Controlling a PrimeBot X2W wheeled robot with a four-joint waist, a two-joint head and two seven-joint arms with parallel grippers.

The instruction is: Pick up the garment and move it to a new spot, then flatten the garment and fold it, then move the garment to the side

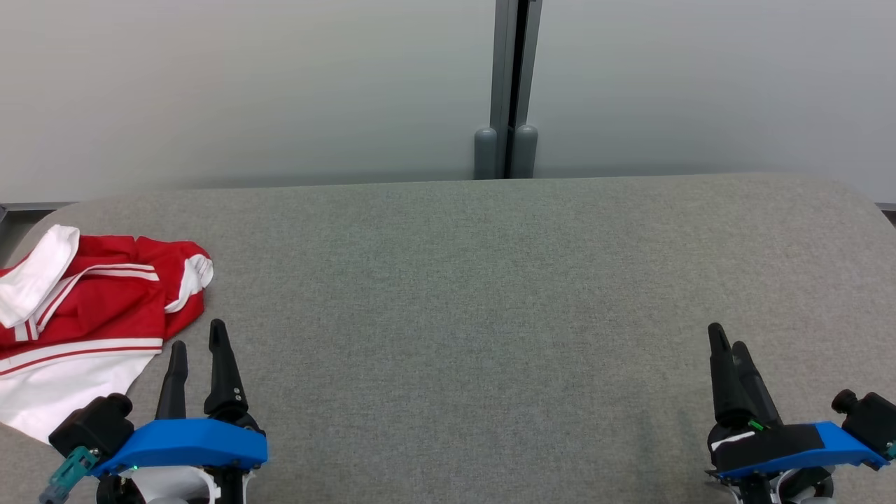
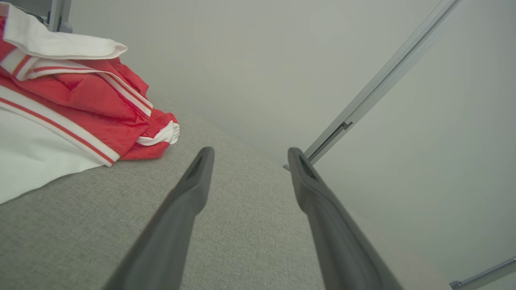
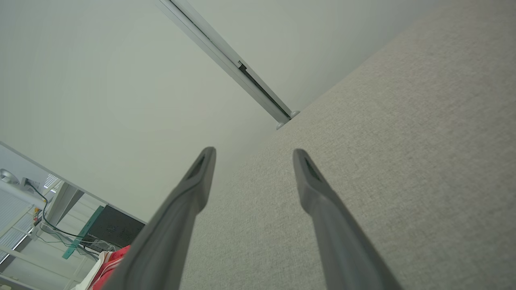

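So the garment (image 1: 91,315), a red and white sporty-looking top with thin stripes, is sitting in a crumpled heap way over at about 9 o'clock on the grey fabric-covered counter (image 1: 455,315). It runs off the left edge of the head view. It's bunched up, with a white cuff or sleeve end flopped over the top at the back and a bigger white panel spread toward the near edge.

The left gripper (image 1: 198,334) is down at roughly 7 o'clock in the head view, fingers pointing toward 12, just beside the garment's near right corner but not touching it. In the left wrist view the two dark fingers (image 2: 193,189) are spread apart with only bare counter between them, so it's released and holding nothing. The garment is off at 10 o'clock in that view.

The right gripper (image 1: 726,336) is over at 5 o'clock in the head view, well apart from the garment. In the head view its fingers look nearly lined up, but the right wrist view shows them clearly spread, so that one's released too. A scrap of red and white cloth peeks in at 7 o'clock there.

Behind the counter are pale wall panels (image 1: 280,84) with a grey metal post (image 1: 507,91) at 12 o'clock.
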